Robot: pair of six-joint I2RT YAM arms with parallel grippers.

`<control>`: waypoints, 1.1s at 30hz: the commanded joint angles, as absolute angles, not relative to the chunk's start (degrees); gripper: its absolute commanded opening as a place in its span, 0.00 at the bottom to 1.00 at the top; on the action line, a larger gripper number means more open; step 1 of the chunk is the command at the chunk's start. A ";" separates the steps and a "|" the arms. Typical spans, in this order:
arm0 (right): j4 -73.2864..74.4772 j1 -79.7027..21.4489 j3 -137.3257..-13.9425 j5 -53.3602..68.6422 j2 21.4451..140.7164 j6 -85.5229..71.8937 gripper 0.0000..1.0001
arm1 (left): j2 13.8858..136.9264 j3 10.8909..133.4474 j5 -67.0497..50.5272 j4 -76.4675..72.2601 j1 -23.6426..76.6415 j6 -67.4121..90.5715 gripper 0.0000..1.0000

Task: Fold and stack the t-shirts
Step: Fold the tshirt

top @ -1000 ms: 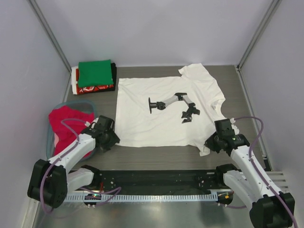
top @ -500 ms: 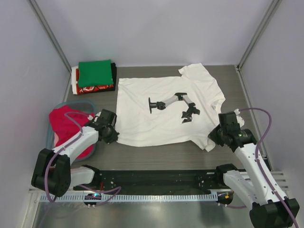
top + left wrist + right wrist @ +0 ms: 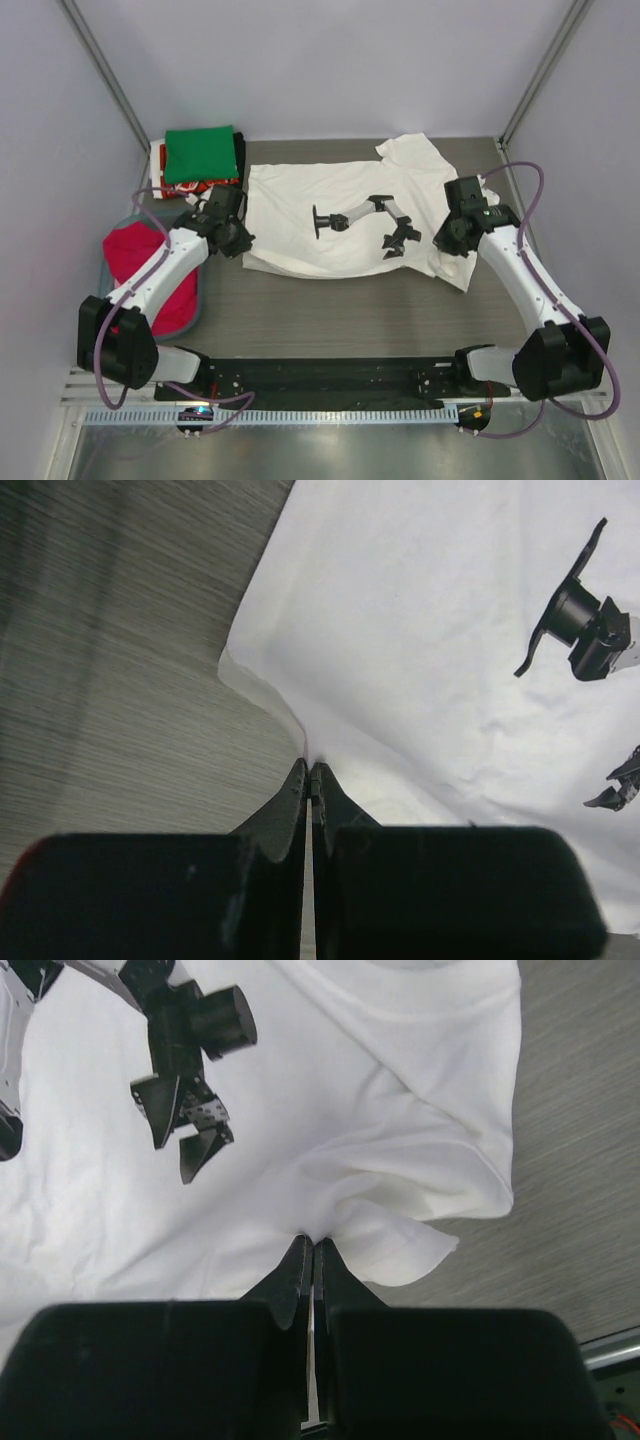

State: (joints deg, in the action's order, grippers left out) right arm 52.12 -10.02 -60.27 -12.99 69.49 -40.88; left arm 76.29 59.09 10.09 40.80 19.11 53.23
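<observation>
Grey wood-grain tabletop [image 3: 330, 310]: just right of the green-topped stack of folded tees [image 3: 200, 158], left gripper [image 3: 236, 242] (newly closed) and right gripper [image 3: 450, 240] pinch the white black-printed cotton t-shirt [image 3: 340, 195] by its near hem, now hauled inward, beginning the fold.

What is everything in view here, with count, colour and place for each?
white tee: 1, white with a black print, spread mid-table
green tee: 1, green, top of the folded stack, far left corner
black tee: 1, black, in that stack, showing under the green tee's right side
red-and-white tee: 1, red and white, bottom of that stack
red tee: 1, red-pink, lying in the tub
tub: 1, grey-blue, left side of the table
table: 1, grey wood grain
left gripper: 1, black, shut on the white tee's near left corner
right gripper: 1, black, shut on the white tee's near right edge
</observation>
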 commanded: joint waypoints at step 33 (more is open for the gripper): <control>32.70 7.73 -58.55 -5.98 84.90 -33.66 0.74 | 91.50 66.99 4.13 39.03 9.67 47.63 0.75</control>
State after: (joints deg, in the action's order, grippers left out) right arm 41.30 6.26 -63.16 -13.72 86.76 -30.30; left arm 94.04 70.26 5.17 42.02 9.72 47.24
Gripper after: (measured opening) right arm 0.745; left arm 0.749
